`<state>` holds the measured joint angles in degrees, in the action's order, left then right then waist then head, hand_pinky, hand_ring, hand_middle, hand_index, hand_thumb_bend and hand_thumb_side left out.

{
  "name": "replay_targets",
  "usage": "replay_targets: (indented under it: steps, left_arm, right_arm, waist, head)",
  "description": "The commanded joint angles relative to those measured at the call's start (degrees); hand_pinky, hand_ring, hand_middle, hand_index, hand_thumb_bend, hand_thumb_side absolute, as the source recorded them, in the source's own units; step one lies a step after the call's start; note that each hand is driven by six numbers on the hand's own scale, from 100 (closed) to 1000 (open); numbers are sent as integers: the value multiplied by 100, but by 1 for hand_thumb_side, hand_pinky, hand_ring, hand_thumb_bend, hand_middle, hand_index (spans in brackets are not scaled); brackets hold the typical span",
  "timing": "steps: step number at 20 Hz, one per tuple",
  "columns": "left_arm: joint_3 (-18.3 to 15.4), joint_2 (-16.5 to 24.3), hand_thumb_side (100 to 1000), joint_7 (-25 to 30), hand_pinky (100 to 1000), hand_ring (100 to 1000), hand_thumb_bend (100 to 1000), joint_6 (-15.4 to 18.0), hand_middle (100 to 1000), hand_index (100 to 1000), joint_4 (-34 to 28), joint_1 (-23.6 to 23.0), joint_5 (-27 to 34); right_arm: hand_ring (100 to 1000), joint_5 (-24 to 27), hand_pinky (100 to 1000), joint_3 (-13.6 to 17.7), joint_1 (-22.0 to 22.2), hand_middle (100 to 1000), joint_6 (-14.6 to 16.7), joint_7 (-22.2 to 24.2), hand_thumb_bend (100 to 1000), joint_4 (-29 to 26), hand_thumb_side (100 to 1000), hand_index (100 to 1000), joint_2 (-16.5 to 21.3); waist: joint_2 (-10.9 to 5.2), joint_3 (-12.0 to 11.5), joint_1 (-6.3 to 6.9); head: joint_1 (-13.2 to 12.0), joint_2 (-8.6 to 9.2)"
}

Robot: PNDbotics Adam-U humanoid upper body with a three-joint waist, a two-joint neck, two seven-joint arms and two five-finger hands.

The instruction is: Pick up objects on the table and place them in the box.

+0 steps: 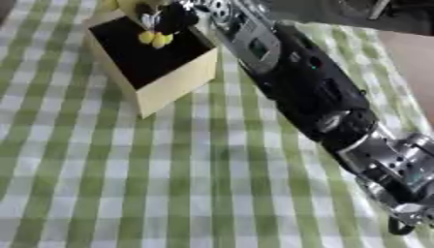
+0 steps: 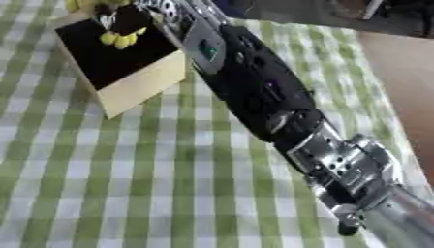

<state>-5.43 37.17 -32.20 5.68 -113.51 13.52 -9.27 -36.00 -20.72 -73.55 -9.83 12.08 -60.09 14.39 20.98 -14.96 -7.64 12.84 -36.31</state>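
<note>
The fingers of the right hand are curled round a small yellow object, whose rounded lobes hang below the black fingertips like a little bunch; what exactly it is cannot be made out, only its yellow colour and soft, lumpy outline. It sits at about 11 o'clock in the view, held over the dark inside of the box, near the far rim, so the task's thing is above the opening and not yet lying on the box's floor. Judging by how it droops from the pinch, it looks light and somewhat pliant, possibly a toy or plastic fruit with a smooth skin that could slip if taken at its tips; a hold at the top, where the lobes join, seems the safer place, and that is roughly where the fingers have it. It seems unlikely to break from a short drop into the box. Outward from the hand, the right forearm runs as a long black and silver limb from 11 o'clock down to 4 o'clock, crossing beside the box's right wall. The box is pale wood-coloured, open-topped, standing on the bench, which wears a green and white checked cloth. The left hand shows in neither view
</note>
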Motion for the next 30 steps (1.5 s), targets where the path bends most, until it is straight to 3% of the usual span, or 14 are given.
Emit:
replay_targets:
  steps: [1, 8, 13, 16, 19, 24, 30]
  left_arm:
    - [-4, 142, 786, 27, 789, 763, 586, 21, 746, 819, -108, 68, 48]
    - [-5, 122, 786, 21, 788, 761, 585, 10, 746, 819, -108, 54, 55]
    - [-31, 109, 786, -6, 787, 760, 583, -6, 745, 817, -108, -2, 43]
    - [-30, 104, 785, -11, 787, 760, 581, -14, 745, 817, -108, -2, 48]
    - [-33, 109, 783, -16, 787, 759, 579, -15, 745, 817, -108, -9, 48]
    - [-43, 101, 783, -28, 787, 759, 579, -25, 746, 817, -108, -32, 56]
    - [-57, 111, 782, -39, 787, 759, 579, -26, 746, 817, -108, -46, 62]
  right_arm:
    - [721, -267, 757, 148, -84, 516, 141, -160, 100, 209, 245, 674, -28]
    - [791, -941, 793, 160, -85, 627, 235, -30, 130, 412, 266, 764, -52]
    - [845, -1291, 832, 170, -77, 721, 340, 640, 289, 448, 369, 831, -39]
    - [869, -1420, 846, 177, -100, 748, 358, 936, 361, 391, 427, 861, -21]
    - [886, -1547, 859, 188, -128, 760, 360, 1105, 492, 306, 519, 881, 5]
    - [873, -1568, 852, 211, -171, 743, 330, 1124, 435, 88, 491, 867, 67]
    - [850, -1279, 836, 254, -216, 706, 65, 630, 365, -491, 493, 834, 228]
  waist:
    - [-84, -34, 49]
    - [-62, -41, 21]
    - [-63, -18, 25]
    - [-70, 2, 29]
    - [-84, 23, 37]
    - [-117, 80, 56]
    - [-165, 147, 102]
  head:
    - [61, 99]
    - [45, 81]
    - [-6, 28]
    - [-21, 3]
    - [-42, -21]
    - [-91, -44]
    - [-152, -61]
